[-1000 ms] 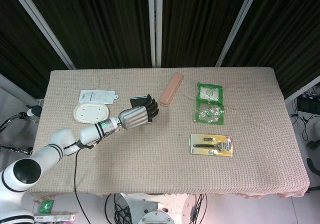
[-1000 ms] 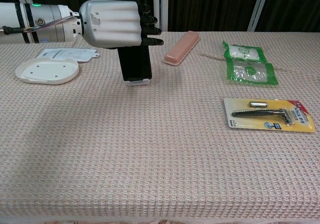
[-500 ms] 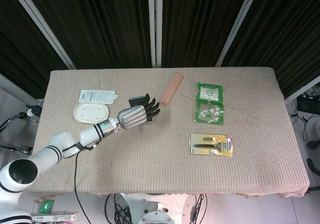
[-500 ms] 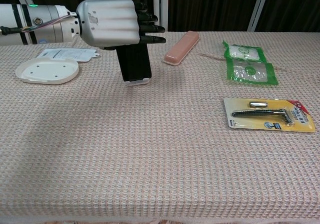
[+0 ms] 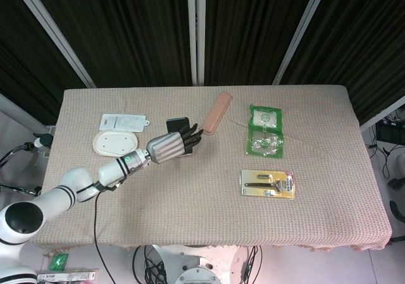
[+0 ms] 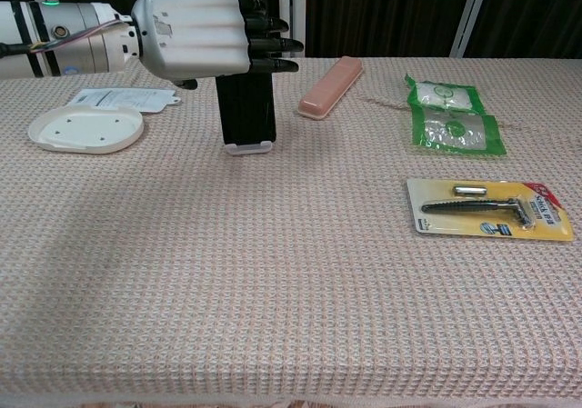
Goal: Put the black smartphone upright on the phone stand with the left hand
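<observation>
The black smartphone (image 6: 247, 108) stands upright on a small white phone stand (image 6: 248, 147) at the back left of the table. My left hand (image 6: 195, 35) hovers at the phone's top edge, on the near side, covering its upper part in the chest view. Its fingers (image 6: 268, 49) stretch out straight to the right and do not wrap around the phone; I cannot tell if they touch it. In the head view the phone's top (image 5: 177, 123) shows just behind the left hand (image 5: 168, 148). The right hand is in neither view.
A white oval dish (image 6: 86, 128) and a white packet (image 6: 123, 98) lie left of the phone. A pink case (image 6: 331, 87) lies to its right, then a green packet (image 6: 452, 117). A razor in its yellow pack (image 6: 486, 208) lies at the near right.
The fingers have straightened from curling over the phone's top, and the hand has risen a little. The phone has gone from slightly tilted to straight upright on the stand.
</observation>
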Tool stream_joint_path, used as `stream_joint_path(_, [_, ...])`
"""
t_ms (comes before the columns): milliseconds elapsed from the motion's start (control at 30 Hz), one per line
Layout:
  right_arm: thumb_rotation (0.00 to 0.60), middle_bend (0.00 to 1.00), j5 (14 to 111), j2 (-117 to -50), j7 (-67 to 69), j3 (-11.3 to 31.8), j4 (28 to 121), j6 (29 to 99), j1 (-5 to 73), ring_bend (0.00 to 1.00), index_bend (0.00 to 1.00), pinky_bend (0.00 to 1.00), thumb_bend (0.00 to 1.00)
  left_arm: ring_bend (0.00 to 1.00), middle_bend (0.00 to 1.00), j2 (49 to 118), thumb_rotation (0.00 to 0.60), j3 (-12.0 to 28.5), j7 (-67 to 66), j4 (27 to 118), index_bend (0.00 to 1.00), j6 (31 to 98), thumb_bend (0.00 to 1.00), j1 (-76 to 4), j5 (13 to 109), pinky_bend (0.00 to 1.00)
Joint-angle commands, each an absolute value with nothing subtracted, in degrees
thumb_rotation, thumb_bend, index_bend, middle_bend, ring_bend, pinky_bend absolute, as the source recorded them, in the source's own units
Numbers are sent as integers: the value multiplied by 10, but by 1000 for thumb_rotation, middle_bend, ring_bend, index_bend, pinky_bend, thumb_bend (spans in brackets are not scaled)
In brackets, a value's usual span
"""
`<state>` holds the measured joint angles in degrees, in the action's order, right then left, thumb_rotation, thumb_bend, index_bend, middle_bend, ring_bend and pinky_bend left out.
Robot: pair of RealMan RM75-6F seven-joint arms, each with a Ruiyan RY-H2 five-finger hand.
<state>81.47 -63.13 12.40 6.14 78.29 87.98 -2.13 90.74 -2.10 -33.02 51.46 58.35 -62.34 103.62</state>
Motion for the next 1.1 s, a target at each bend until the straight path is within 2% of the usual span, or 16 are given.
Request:
stream_joint_path(33, [600,0,815,-631,124,61,784,881,-22,0,0,0,223,63,9,900,600,-18,-334,527,12,588,82,-619,1032,204])
stream_joint_path(233, [600,0,818,-626,128,63,788,890,-25,0,0,0,224,64,12,845,600,10,-358,627,12,644,66,-560,980,205])
stream_joint_path(433, [600,0,819,-625,141,63,779,893,-27,0,0,0,223,65,55,758,599,45,-361,825,16,805,42,-409,876,205])
stream_joint_path(500, [600,0,821,-627,143,62,774,892,-27,0,0,0,223,65,59,732,549,39,-341,890,20,854,36,-350,841,205])
stream_joint_path(567, [600,0,827,-629,145,59,770,891,-25,0,0,0,221,65,59,710,448,24,-310,944,23,891,34,-294,812,205])
stream_joint_path(667, [600,0,837,-633,143,52,767,886,-23,0,0,0,221,65,60,688,298,-7,-260,983,28,921,34,-227,786,205])
stream_joint_path(733, [600,0,844,-634,140,47,767,882,-21,0,0,0,221,65,60,684,239,-25,-228,982,32,932,33,-195,783,205])
stream_joint_path(867, [600,0,858,-635,132,36,770,875,-17,0,0,0,223,65,55,691,198,-55,-160,944,35,939,34,-144,790,205])
stream_joint_path(1100, [600,0,869,-639,114,30,782,872,-11,0,0,0,230,65,42,696,174,-68,-121,900,36,927,34,-117,822,205])
